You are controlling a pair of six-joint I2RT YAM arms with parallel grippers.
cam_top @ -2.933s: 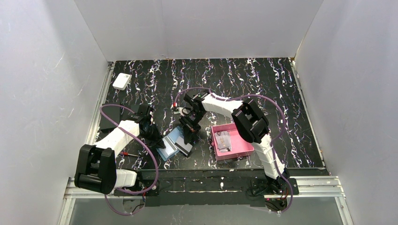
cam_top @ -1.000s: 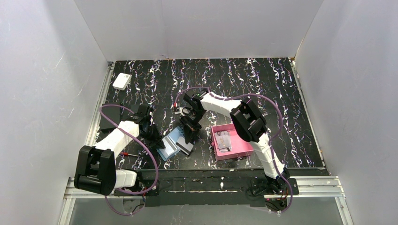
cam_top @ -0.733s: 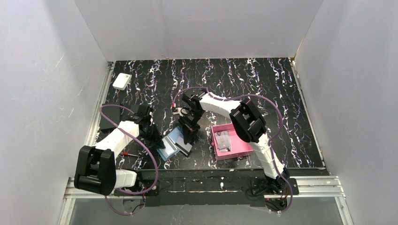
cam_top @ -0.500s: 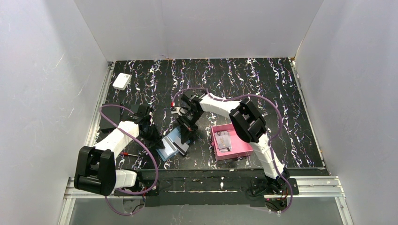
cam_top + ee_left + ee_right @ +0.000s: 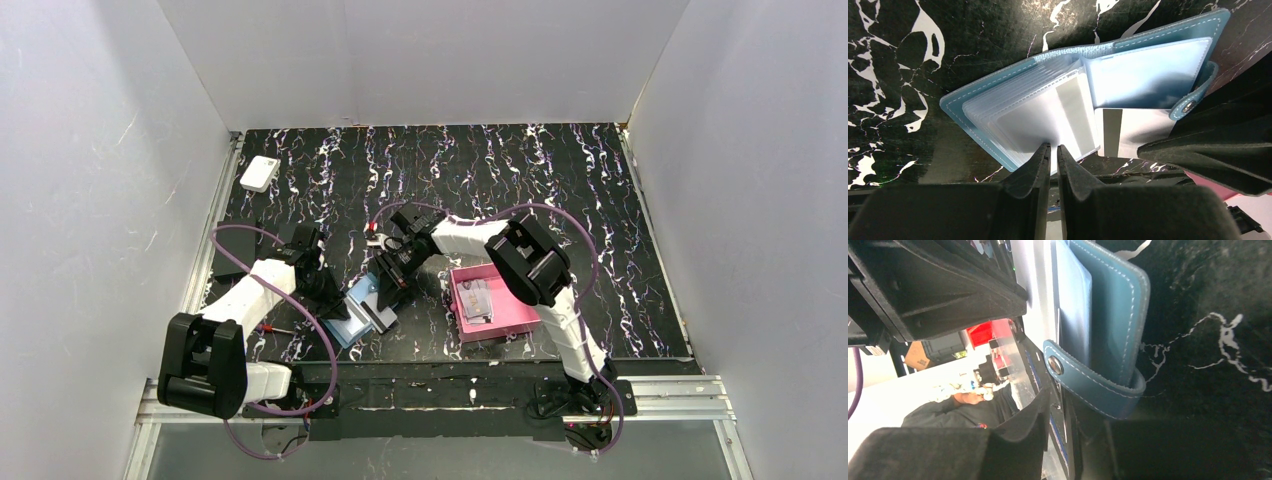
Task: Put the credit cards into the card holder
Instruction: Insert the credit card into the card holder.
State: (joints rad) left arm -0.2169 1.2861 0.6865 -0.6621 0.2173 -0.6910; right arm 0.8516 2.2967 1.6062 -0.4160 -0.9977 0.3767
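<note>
**Fig. — Seating a card in the opened holder**

The card holder (image 5: 955, 100) lies open on the marbled table (image 5: 560, 190) between the two arms, its clear sleeves (image 5: 1038, 120) fanned out. The left gripper (image 5: 1053, 150) meets the near edge of those sleeves. Its jaws are drawn to a thin slit and appear to pinch a leaf, which holds the holder open. A grey-white credit card (image 5: 1133, 132) lies against the holder's right half, just beside the snap tab (image 5: 1083, 385), with part of it outside the pocket. The right gripper (image 5: 1055, 440) stands at this tab side. Its jaws are narrow and a thin edge runs between them, but whether they grip it or merely flank it cannot be told.

By judgement, the step in hand is sliding this card home. To do it well:

- Keep the card's plane parallel to the pocket mouth.
- Push along the card's length rather than down onto it (thin plastic buckles readily).
- Let the left jaws anchor the holder so it does not skid.
- Release only once the card is seated.

Further cards (image 5: 476, 300) lie in the pink tray (image 5: 520, 318), to the right and apart from the holder.
</note>
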